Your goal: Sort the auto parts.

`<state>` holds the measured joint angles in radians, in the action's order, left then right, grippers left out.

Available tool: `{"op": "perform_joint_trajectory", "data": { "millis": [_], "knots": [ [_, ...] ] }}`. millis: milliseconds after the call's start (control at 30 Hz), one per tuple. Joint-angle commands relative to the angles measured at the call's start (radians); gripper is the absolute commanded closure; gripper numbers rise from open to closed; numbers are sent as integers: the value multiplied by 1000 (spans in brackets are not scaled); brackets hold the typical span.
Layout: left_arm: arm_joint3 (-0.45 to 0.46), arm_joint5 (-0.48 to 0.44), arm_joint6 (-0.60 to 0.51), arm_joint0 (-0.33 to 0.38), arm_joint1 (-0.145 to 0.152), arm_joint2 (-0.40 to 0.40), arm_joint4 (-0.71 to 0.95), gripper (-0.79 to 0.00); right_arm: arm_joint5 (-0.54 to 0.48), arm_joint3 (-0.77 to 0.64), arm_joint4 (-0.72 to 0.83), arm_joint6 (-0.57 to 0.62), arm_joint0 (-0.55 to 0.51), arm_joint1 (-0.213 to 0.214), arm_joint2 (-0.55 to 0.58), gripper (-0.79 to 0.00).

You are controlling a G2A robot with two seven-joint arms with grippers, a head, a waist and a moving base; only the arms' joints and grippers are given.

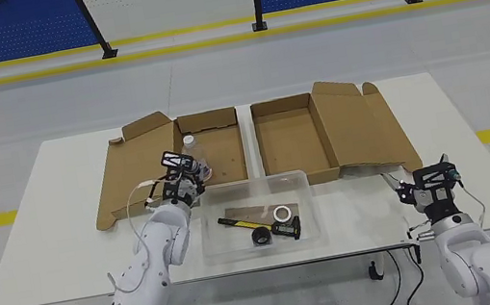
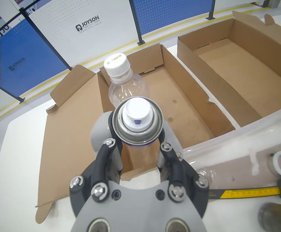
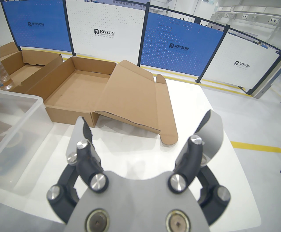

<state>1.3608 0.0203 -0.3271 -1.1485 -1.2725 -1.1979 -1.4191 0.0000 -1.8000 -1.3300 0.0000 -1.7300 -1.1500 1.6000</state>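
Spray can (image 2: 137,123), stiff and probably slick, is hanging over the box's (image 2: 197,123) near corner, your left gripper (image 2: 137,137) clamping below its rim.

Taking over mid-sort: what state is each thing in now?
Silver metal spray can, white nozzle: roughly upright, gripped.
Left gripper: fingers shut on the can.
Right gripper: fingers open, holding nothing.
Left brown cardboard box: lid open.
Right brown cardboard box: lid open.
Clear plastic bottle, white cap: capped, upright in left box.
Clear plastic bin: uncovered, tools inside.
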Motion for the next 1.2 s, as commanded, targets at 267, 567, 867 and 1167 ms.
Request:
{"op": "perform_joint_trajectory", "data": {
  "millis": [267,567,867,1167],
  "knots": [
    [-93,9,-2,44,-11,22,-19,0,0,0,0,0,0,0,0,-785],
    [-152,-1,-4,62,-23,32,32,0,0,0,0,0,0,0,0,-785],
    [-199,3,1,78,-29,31,35,-145,0,0,0,0,0,0,0,-785],
    [-206,5,8,79,-32,25,38,-259,0,0,0,0,0,0,0,-785]
  ]
}}
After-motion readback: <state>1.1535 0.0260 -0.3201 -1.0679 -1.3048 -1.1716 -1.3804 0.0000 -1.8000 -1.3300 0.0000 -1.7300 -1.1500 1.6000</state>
